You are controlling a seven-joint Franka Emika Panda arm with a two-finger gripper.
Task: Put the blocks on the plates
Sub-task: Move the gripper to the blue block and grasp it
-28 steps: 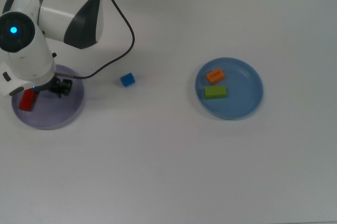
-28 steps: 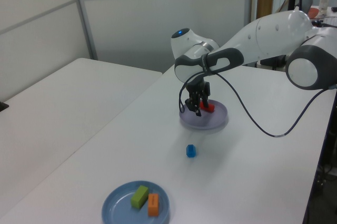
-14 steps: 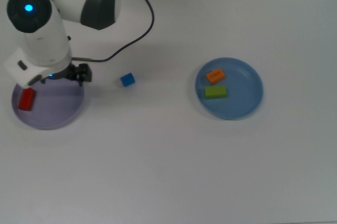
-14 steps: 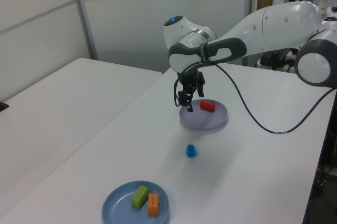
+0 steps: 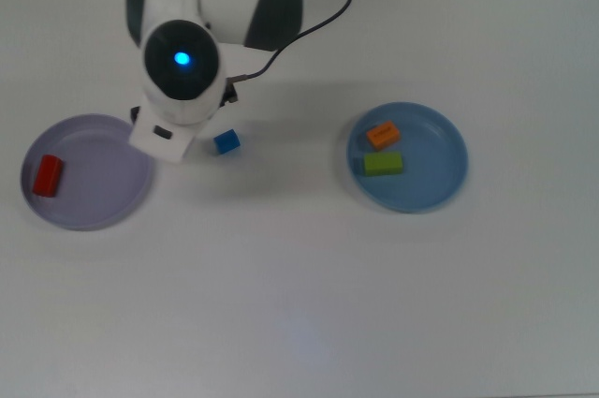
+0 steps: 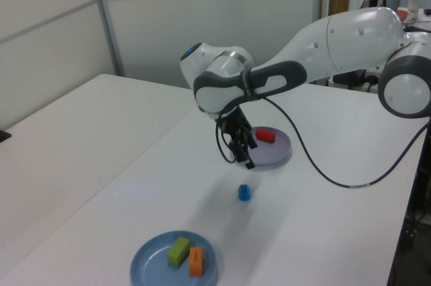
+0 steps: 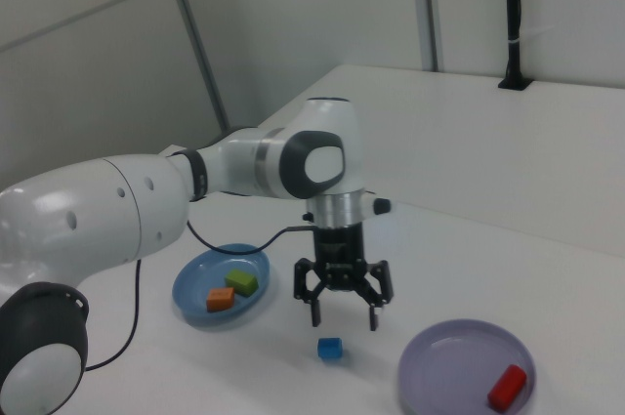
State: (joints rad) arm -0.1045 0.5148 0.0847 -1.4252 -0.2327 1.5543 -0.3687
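Blue against the white table (image 5: 309,304), the small cube (image 5: 226,142) sat alone between the two plates, nearer the lavender plate (image 5: 89,173) than the light blue plate (image 5: 409,157) in the top view. The robot's gripper (image 7: 344,315) hung above the table with its two fingers (image 7: 314,310) spread wide and nothing between them; in the right view it stood just above and behind the cube (image 7: 330,348), clear of it. In the left view the gripper (image 6: 242,155) hovered between the cube (image 6: 244,193) and the lavender plate (image 6: 273,155), its dark fingers pointing down. The red block (image 5: 47,175) lay on the lavender plate, toward the rim farthest from the cube, well apart from the gripper. The orange block (image 5: 383,135) and the green block (image 5: 384,164) lay side by side on the light blue plate, on the half nearer the cube, the two close together but not clearly touching. A black cable (image 6: 316,168) looped from the wrist back toward the arm's base. From above, the arm's white wrist (image 5: 180,89), with its blue light, hid the gripper itself.
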